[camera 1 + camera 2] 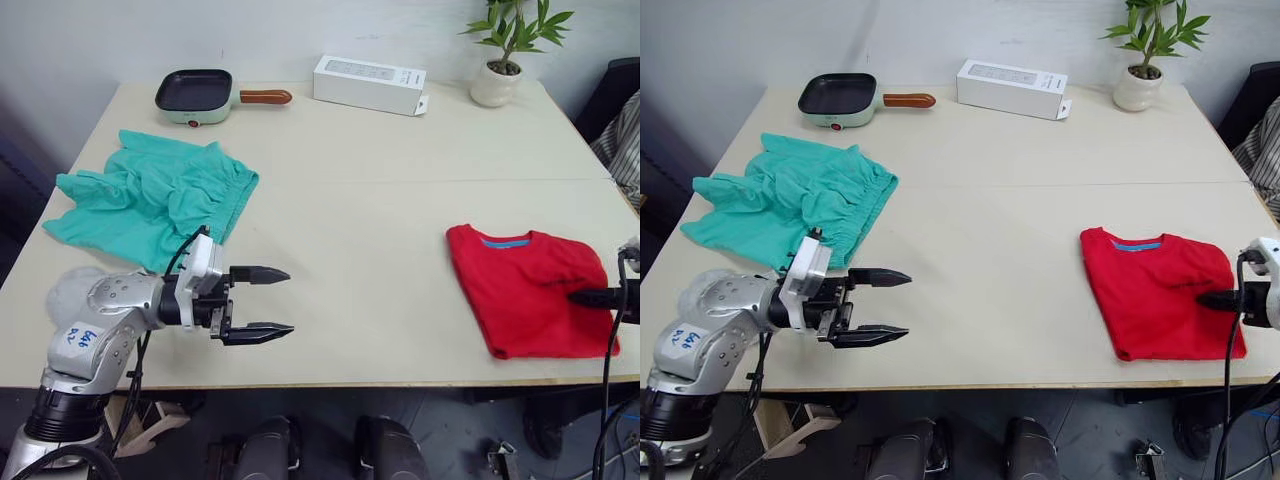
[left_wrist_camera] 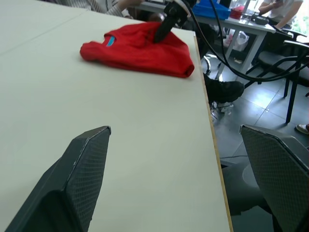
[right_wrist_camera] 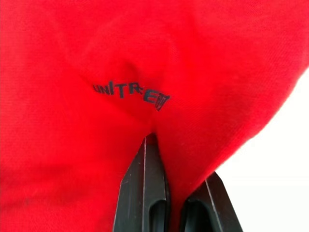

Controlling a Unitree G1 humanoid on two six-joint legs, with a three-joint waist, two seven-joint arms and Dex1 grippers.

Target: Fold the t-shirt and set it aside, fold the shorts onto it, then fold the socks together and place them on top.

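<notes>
T-shirt, folded, lies near the table's front right corner, and the right gripper has its fingers closed on a fold of red cloth beside the dark chest print, apparently pinching it. Left gripper hovers over bare table, fingers apart, holding nothing. Shorts lie spread just behind it.

left gripper jaws apart over table | folded t-shirt far edge, right gripper on it
</notes>
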